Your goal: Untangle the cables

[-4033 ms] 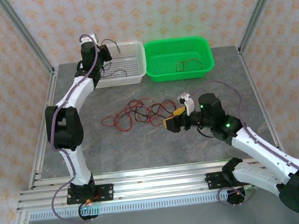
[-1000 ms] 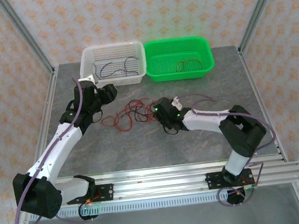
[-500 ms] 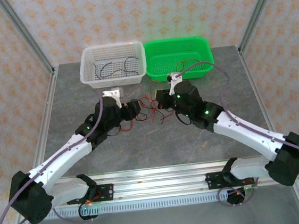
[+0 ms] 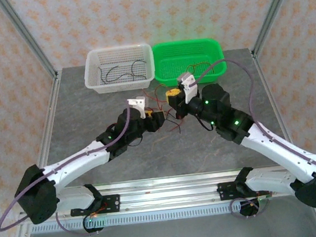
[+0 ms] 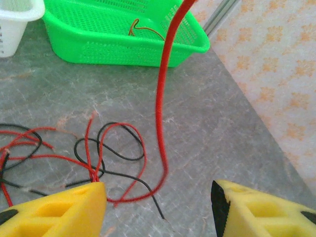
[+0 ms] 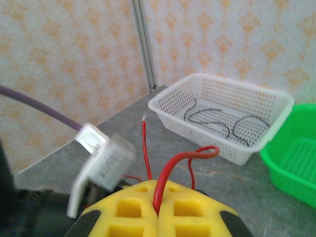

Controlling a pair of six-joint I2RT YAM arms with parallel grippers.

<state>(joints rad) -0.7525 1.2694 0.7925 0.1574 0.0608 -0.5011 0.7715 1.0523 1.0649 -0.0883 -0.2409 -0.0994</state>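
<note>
Grey marbled table (image 4: 207,153) was strewn with thin red-and-black cables (image 5: 94,148), red strand (image 6: 165,173) clamped in right gripper (image 6: 158,195), left gripper (image 5: 158,190) parted, empty.

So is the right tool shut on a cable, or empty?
Shut on a red cable: the right tool has its yellow fingers pressed together, the cable rising from the seam.

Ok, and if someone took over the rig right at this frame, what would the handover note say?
Right hand: shut on a red cable, raised above the table.
Left hand: open astride that cable, holding nothing.
Tangle: red and black strands looped together on the table.
Done: black cables in the white basket, one reddish cable in the green basket.
Left: free the red cable, sort the rest.
</note>
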